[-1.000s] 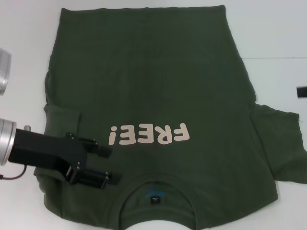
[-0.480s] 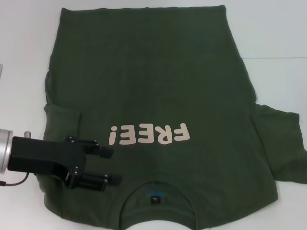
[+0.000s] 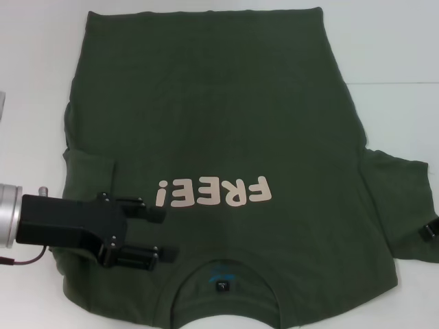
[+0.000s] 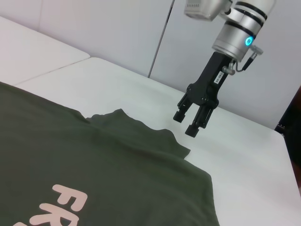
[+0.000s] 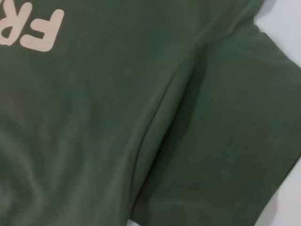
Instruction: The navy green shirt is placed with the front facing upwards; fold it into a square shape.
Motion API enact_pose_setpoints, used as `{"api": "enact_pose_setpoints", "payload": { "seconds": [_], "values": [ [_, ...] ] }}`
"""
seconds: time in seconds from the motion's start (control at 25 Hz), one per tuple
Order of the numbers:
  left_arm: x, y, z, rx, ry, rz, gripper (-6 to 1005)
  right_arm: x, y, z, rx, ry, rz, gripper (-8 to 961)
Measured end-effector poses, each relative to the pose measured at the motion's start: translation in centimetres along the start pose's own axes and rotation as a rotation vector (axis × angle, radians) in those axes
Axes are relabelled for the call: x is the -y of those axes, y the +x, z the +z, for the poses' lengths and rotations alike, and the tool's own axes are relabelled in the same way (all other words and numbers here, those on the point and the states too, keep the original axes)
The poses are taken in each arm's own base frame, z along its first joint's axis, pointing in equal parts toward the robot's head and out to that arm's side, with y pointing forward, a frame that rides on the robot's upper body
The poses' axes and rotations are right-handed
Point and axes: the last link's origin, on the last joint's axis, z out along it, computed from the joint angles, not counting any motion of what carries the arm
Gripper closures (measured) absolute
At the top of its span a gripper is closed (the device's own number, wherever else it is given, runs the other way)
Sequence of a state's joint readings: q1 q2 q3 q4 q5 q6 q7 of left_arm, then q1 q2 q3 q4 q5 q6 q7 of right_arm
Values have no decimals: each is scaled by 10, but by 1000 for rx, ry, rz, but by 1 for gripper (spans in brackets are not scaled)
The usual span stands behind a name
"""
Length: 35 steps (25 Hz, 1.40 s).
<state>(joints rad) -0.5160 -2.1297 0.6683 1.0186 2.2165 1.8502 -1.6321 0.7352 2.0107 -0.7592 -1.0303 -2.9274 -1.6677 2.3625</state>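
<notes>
We see the navy green shirt point(image 3: 219, 144) lying flat on the white table point(image 3: 391, 48), print up, collar toward the robot, its left sleeve folded in over the body. Our left gripper point(image 3: 168, 234) hovers over the shirt's left shoulder beside the collar, fingers parted with nothing between them. Our right gripper point(image 4: 190, 121) hangs above the spread right sleeve's outer edge, fingers wide apart and empty.

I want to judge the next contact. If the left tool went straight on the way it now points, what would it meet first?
The left tool, open, points across the navy green shirt just above the collar. Going on level, it would cross chest fabric below the FREE! print. If it is touching the cloth, it would push that first; its height is unclear.
</notes>
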Motion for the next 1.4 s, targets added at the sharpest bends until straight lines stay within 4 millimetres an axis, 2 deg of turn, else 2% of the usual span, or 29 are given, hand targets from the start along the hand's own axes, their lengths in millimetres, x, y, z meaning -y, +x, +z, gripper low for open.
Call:
{"api": "enact_pose_setpoints", "payload": {
  "seconds": [0.24, 0.48, 0.88, 1.4],
  "values": [
    [0, -4, 3, -4, 0, -9, 207, 3, 1, 13, 2, 5, 18, 17],
    [1, -6, 3, -5, -4, -18, 207, 3, -1, 23, -9, 39, 3, 215],
    [0, -6, 5, -9, -4, -19, 207, 2, -3, 30, -2, 58, -12, 239],
    [0, -6, 6, -9, -5, -19, 208, -7, -7, 37, -1, 56, -45, 354]
  ]
}}
